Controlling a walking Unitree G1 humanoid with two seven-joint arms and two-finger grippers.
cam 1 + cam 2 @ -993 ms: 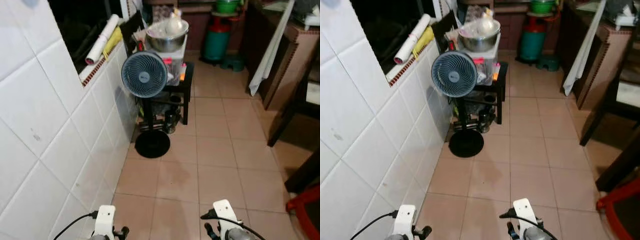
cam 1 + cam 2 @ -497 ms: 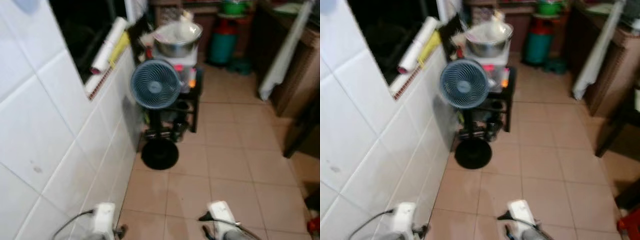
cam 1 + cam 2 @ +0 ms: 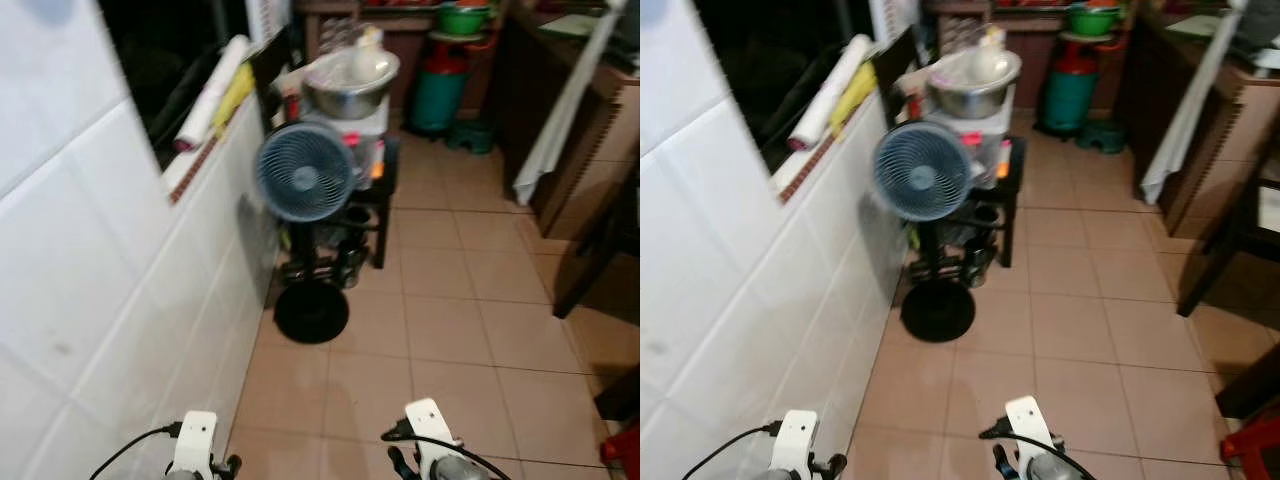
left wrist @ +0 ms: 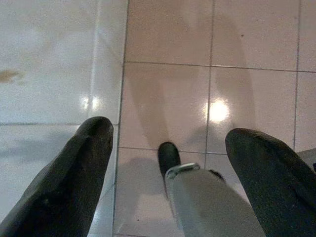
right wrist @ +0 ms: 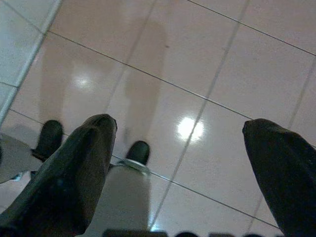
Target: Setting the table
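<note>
Tiled hallway (image 3: 440, 330), white wall (image 3: 90, 300) on left. Fan (image 3: 303, 172) parked before black stand (image 3: 380, 190); steel bowl (image 3: 350, 85) sat on top, likely light, stiff, slippery, best pinched at rim. Left gripper (image 4: 168, 163) and right gripper (image 5: 180, 153) hung low over floor, fingers spread, nothing held.

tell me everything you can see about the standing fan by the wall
The grey-blue round-headed pedestal fan stands upright on the tan tiled floor, close beside the white tiled wall. Its circular grille of fine radial ribs has a small pale hub at the centre and faces the camera. A dark pole runs down to a flat, round black base resting on the tiles. Right behind it is a low black table with a steel bowl on top; whether they touch, or whether the blades spin, cannot be told.
</note>
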